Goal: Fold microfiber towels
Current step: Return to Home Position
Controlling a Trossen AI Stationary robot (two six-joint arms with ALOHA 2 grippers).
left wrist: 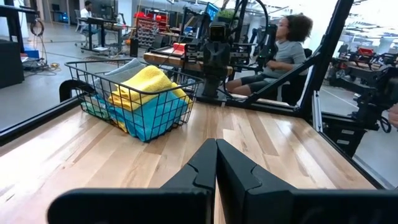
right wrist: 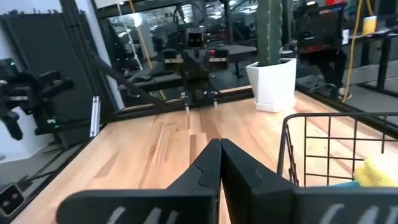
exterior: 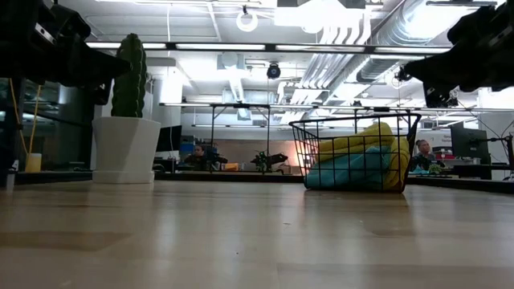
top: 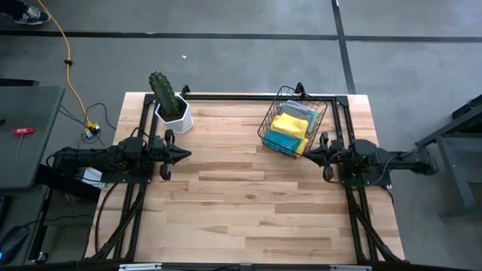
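Light wooden tabletop [top: 248, 203] carries all the task items in its far right section. The folded microfiber towels [top: 290, 128] lie stacked inside a black wire basket [top: 265, 128]: a yellow towel [left wrist: 146, 84] sits on top, a teal towel [left wrist: 152, 118] shows beneath it through the wire wall, and a grey towel [left wrist: 121, 67] lies at the side of the stack nearer the table's far edge. No towel rests on the bare wood. The right gripper [top: 305, 156] points toward the table centre just beside the basket corner nearest it; its jaws are clenched, tips touching, with nothing between them. The left gripper [top: 188, 154] faces it from the opposite side, well apart from the basket; its jaws are likewise clenched on nothing. In the low view both arms hang clear above the surface. A green cactus [top: 162, 90] stands upright in a white faceted pot [top: 177, 118] at the far left corner of the table, just beyond the left arm. Beyond the table, a person [left wrist: 286, 43] sits on a chair among workshop benches and racks.
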